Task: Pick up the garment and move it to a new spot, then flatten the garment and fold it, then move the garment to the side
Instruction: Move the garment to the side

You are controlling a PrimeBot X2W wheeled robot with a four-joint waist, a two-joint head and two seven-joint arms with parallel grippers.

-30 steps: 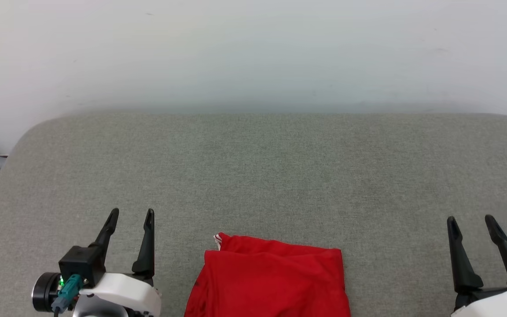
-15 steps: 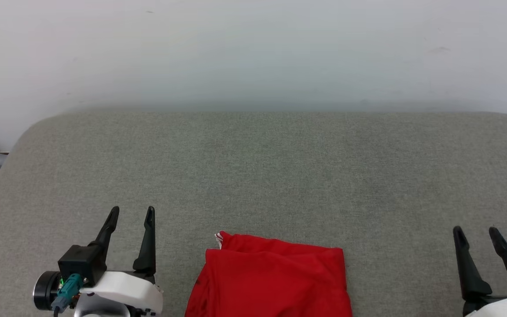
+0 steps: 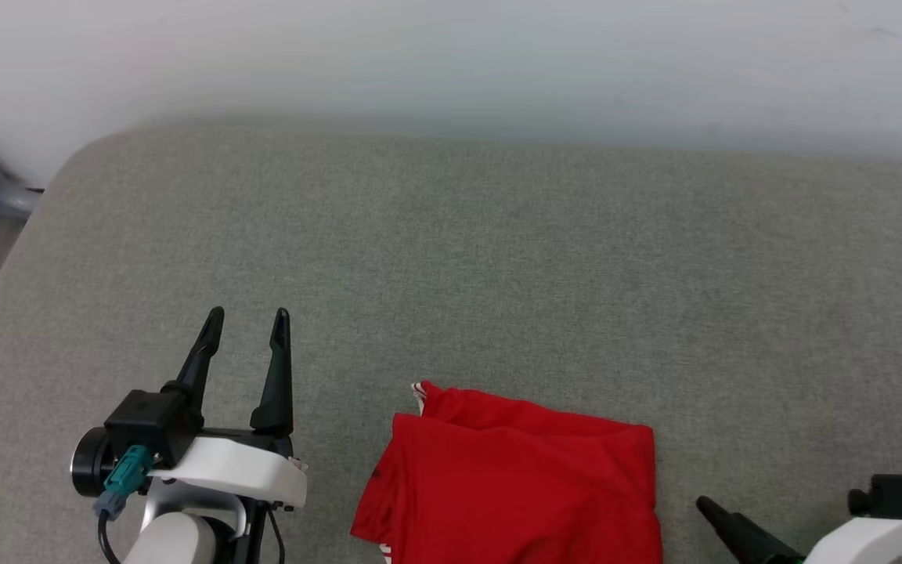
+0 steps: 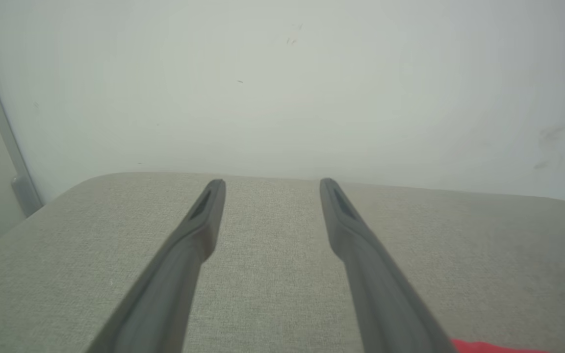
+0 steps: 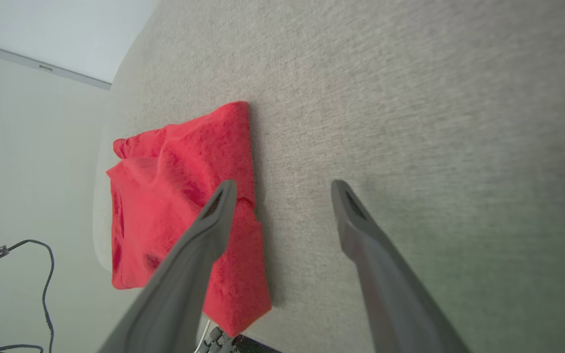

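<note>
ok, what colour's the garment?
Red garment, white-striped trim at one corner; clearest in head view.

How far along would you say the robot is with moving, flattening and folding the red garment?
Done: the garment lies as a compact, rumpled red bundle at the near edge of the table, and nothing looks done yet, though I can't be sure. In hand: nothing is gripped; the right gripper points open at the bundle's edge, and the left gripper hovers open beside it. Left: moving it to a new spot, flattening and folding it, then moving it aside.
</note>
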